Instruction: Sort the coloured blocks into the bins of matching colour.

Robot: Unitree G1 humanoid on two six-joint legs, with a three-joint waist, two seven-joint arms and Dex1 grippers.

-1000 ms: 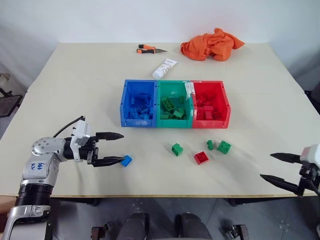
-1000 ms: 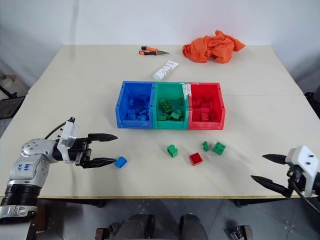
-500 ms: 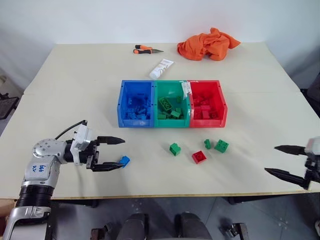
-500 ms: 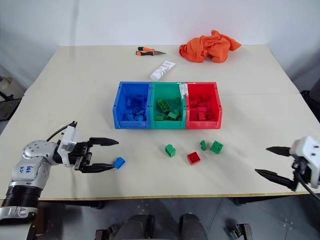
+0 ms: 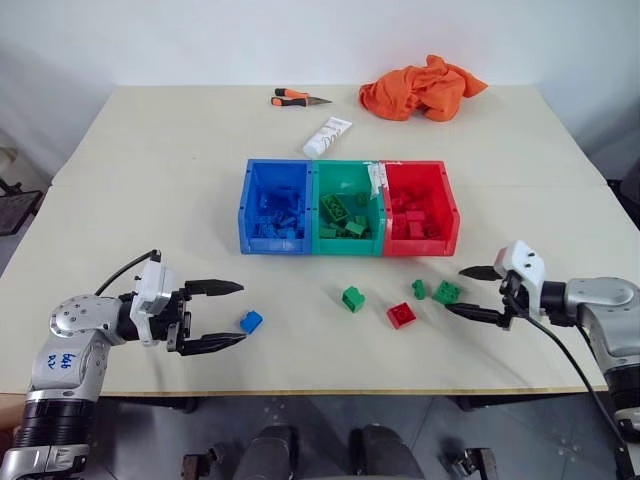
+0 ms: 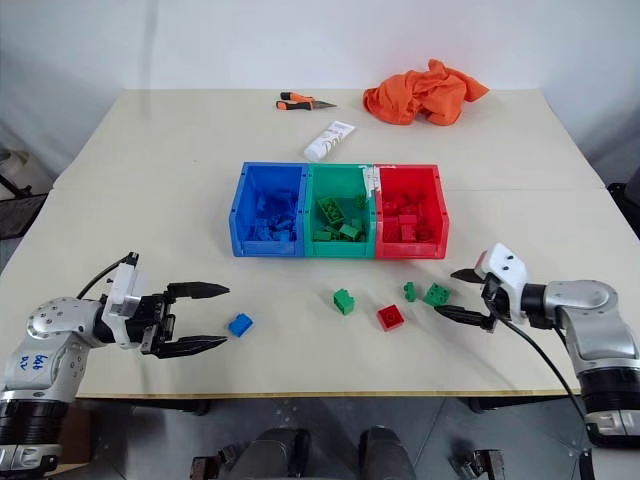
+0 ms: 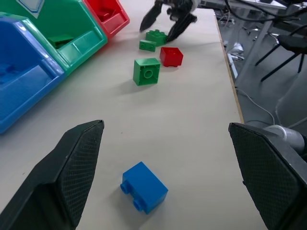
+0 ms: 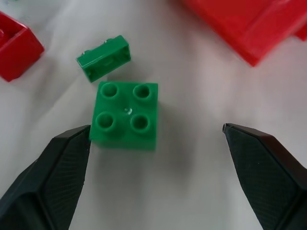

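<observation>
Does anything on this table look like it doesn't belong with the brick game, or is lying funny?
Yes. Pliers, a crumpled orange cloth and a white tube lie behind the bins, none part of the sorting. One small green brick lies tipped on its side, while the square green brick beside it sits studs up.

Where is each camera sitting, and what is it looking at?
Head views: two eyes on the head, looking down over the beige table and three joined plastic bins; both arms show.
Left wrist view: looks along the open left hand at the small blue studded brick.
Right wrist view: looks along the open right hand at the square green four-stud brick.
Shared: the left wrist view also catches that green brick and the right hand.
</observation>
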